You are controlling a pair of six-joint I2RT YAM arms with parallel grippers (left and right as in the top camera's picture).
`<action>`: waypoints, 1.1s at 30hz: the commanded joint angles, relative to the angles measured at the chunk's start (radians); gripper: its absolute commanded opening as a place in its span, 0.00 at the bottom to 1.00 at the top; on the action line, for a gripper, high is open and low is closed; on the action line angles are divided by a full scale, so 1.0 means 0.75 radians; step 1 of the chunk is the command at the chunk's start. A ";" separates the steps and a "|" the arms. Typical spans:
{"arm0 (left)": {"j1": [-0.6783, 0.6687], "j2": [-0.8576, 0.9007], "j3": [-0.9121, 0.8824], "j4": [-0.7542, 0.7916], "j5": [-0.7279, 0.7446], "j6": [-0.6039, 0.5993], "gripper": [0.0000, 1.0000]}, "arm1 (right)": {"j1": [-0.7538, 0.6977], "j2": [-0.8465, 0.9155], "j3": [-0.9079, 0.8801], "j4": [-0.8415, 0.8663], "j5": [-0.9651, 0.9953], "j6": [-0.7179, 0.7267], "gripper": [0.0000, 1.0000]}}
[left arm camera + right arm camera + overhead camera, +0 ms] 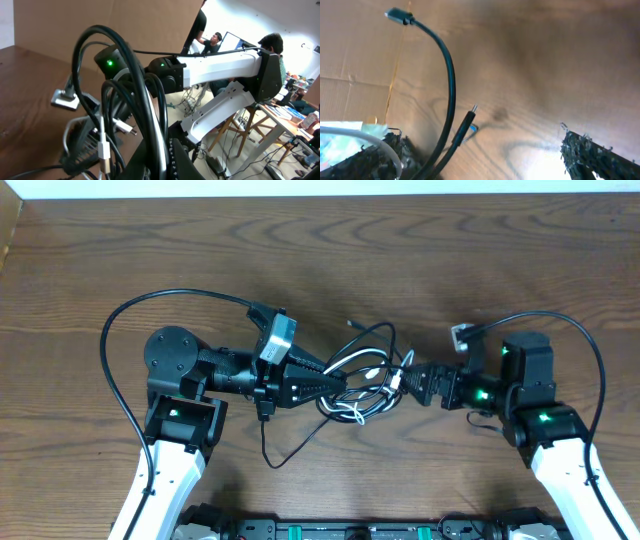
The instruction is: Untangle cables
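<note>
1. From above, a tangle of thin black and white cables [365, 370] hangs above a dark wooden table [300, 240], between the two robot arms.
2. The left gripper [345, 385] reaches in from the left. Its jaws are together, clamped on the cables.
3. The right gripper [408, 378] meets the tangle from the right, with its jaws wide apart and clamping nothing.
4. Only the left wrist view shows black loops standing close to the lens and a white cable [104, 145] among them. The right arm's silver wrist camera shows behind, and people [272, 50] sit in a room beyond.
5. Only the right wrist view shows its fingers [600, 155] far apart. Two black strands rise beside the finger at the picture's left, and one ends in a dark plug [397, 15].
6. Any lettering on the arms is too small to read.
</note>
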 commanded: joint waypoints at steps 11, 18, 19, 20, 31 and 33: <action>0.025 -0.019 0.032 0.012 0.020 0.009 0.07 | 0.010 -0.006 0.007 -0.100 -0.067 0.038 0.99; 0.114 -0.020 0.032 0.012 0.020 0.008 0.07 | 0.010 -0.006 0.007 -0.305 0.102 0.087 0.99; 0.129 -0.020 0.032 0.012 0.019 0.008 0.07 | 0.010 -0.006 0.007 -0.333 0.139 0.108 0.99; 0.141 -0.020 0.032 0.012 0.020 0.008 0.07 | 0.010 -0.006 0.007 -0.355 0.163 0.121 0.99; 0.169 -0.020 0.032 0.012 0.020 0.008 0.07 | 0.010 -0.006 0.007 -0.406 0.117 0.195 0.99; 0.171 -0.020 0.032 0.012 0.019 0.009 0.07 | 0.010 -0.006 0.007 -0.406 0.082 0.195 0.99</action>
